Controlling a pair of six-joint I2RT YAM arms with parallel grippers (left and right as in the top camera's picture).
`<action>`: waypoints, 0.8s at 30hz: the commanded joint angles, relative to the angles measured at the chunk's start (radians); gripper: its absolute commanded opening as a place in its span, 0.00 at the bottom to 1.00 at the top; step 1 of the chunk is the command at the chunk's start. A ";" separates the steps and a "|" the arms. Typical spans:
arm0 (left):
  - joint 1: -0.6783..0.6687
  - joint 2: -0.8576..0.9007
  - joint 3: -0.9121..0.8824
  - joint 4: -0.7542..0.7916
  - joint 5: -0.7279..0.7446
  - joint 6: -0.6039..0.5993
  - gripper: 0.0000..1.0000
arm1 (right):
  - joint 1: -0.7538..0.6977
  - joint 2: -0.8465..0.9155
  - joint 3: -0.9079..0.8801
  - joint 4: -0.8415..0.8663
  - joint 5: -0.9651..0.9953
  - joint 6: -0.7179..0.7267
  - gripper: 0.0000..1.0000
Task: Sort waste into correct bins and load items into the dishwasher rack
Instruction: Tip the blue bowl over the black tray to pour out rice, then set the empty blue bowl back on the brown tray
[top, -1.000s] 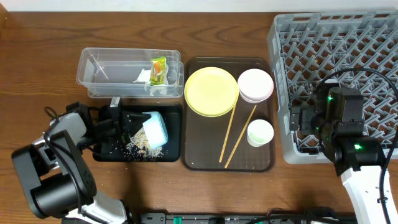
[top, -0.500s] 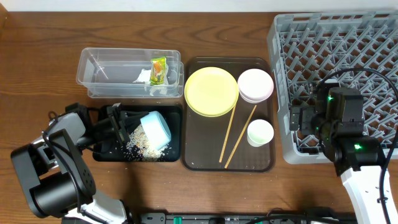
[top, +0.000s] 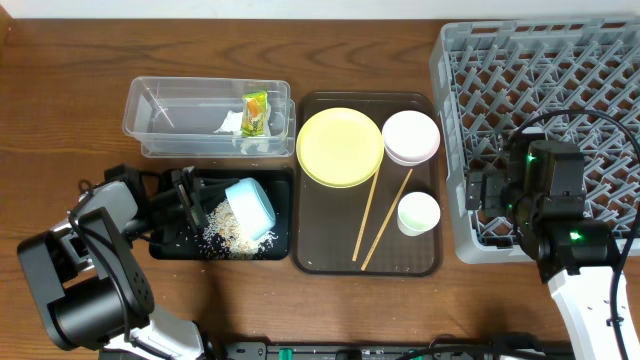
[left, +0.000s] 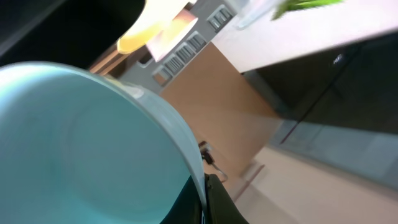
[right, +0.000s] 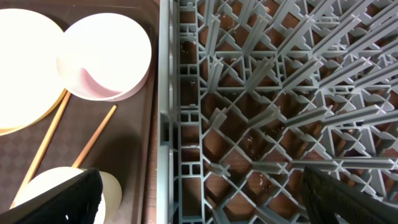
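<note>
The left arm (top: 85, 290), at the lower left of the overhead frame, is a stack of bulky black housings with a pale grey link among them and thin black cables looping off its side. The right arm (top: 556, 215), at the lower right, is a boxy black block dotted with small green lights, with a white link below it and black cables arching over. Its fingers (right: 62, 200) are plain matte black.

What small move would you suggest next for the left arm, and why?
Probably lift the light blue bowl clear of the black tray: the left pincer holds it tilted there, and the rice lies spilled in the tray.
</note>
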 joint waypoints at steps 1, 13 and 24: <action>0.004 -0.024 0.001 0.015 0.023 0.141 0.06 | 0.011 -0.004 0.020 -0.003 -0.004 0.011 0.99; -0.245 -0.398 0.087 0.017 -0.547 0.286 0.06 | 0.011 -0.004 0.020 0.001 -0.004 0.011 0.99; -0.920 -0.417 0.098 0.217 -1.248 0.276 0.06 | 0.011 -0.004 0.020 0.000 -0.004 0.011 0.99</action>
